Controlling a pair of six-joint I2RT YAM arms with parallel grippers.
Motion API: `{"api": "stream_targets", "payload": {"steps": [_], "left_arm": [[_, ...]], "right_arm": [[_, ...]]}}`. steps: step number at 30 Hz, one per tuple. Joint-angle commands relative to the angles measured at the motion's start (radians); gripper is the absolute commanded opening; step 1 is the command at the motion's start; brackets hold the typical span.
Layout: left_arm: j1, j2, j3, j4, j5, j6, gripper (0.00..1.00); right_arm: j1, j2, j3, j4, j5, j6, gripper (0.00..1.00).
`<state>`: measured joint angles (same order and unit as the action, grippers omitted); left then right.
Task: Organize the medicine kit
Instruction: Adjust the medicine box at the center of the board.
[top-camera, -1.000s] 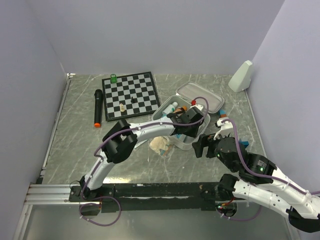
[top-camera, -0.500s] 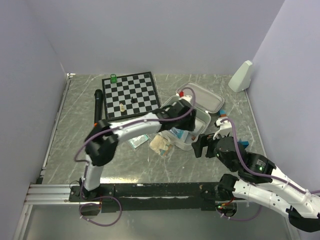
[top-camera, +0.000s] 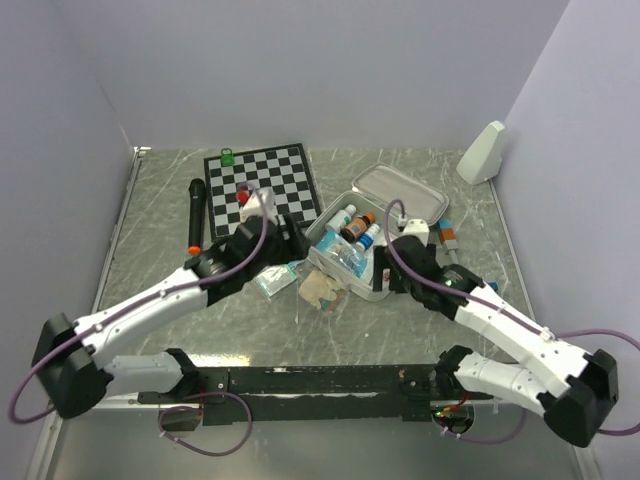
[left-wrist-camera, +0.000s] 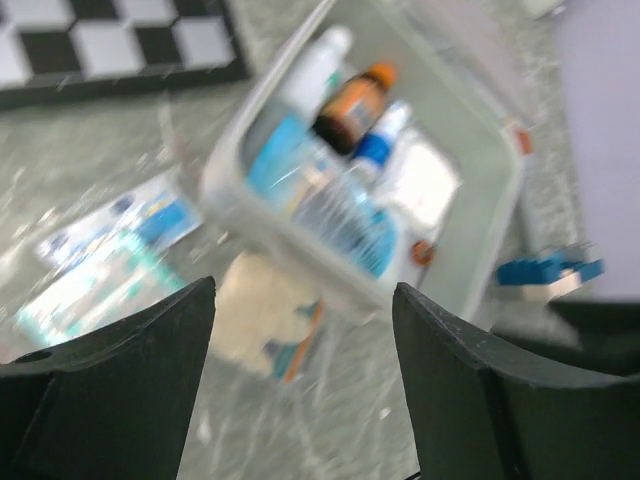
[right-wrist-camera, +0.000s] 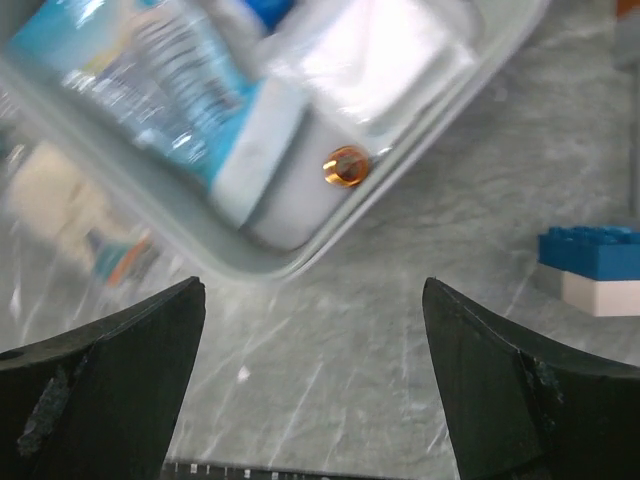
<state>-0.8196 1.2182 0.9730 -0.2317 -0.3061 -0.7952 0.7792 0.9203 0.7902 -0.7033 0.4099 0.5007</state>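
The medicine kit (top-camera: 385, 280) lies open at mid-table, its white lid (top-camera: 400, 193) hinged back behind it. Its tray (left-wrist-camera: 232, 190) holds a white bottle (left-wrist-camera: 318, 65), a brown bottle with an orange cap (left-wrist-camera: 352, 100), a blue-labelled bottle (left-wrist-camera: 382, 135), a blue packet (right-wrist-camera: 160, 70) and a white pad (right-wrist-camera: 375, 55). My left gripper (top-camera: 287, 232) hovers just left of the kit, open, with nothing between its fingers (left-wrist-camera: 130, 380). At the kit's near right corner my right gripper (top-camera: 393, 272) is open and empty over bare table (right-wrist-camera: 330, 370).
A beige roll (top-camera: 321, 290) and a teal-and-white packet (top-camera: 274, 281) lie on the table in front of the kit. The chessboard (top-camera: 262, 185) sits at the back left, with a black microphone (top-camera: 196, 214) beside it. Blue-and-white blocks (top-camera: 447, 236) lie right of the kit.
My left gripper has pulled out of the kit toward the left and opened. The right arm has come lower at the kit's near right corner.
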Motion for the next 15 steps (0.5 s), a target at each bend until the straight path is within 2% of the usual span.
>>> {"api": "stream_targets", "payload": {"steps": [1,6,10,13,15], "left_arm": [[0.0,-0.159,-0.172,-0.012,-0.042,-0.084,0.76],[0.002,-0.325,-0.307,-0.011,-0.094,-0.119,0.8],[0.004,-0.371,-0.355,-0.026,-0.131,-0.134,0.81],[0.005,-0.356,-0.355,-0.053,-0.142,-0.145,0.8],[0.007,-0.353,-0.355,-0.069,-0.149,-0.157,0.8]], "right_arm": [[-0.207,0.054,0.009,0.08,-0.08,0.031,0.96],[-0.366,0.103,-0.005,0.131,-0.199,0.064,0.98],[-0.44,0.21,0.015,0.134,-0.244,0.064,0.94],[-0.469,0.253,0.001,0.16,-0.266,0.068,0.87],[-0.483,0.275,-0.014,0.18,-0.289,0.071,0.74]]}}
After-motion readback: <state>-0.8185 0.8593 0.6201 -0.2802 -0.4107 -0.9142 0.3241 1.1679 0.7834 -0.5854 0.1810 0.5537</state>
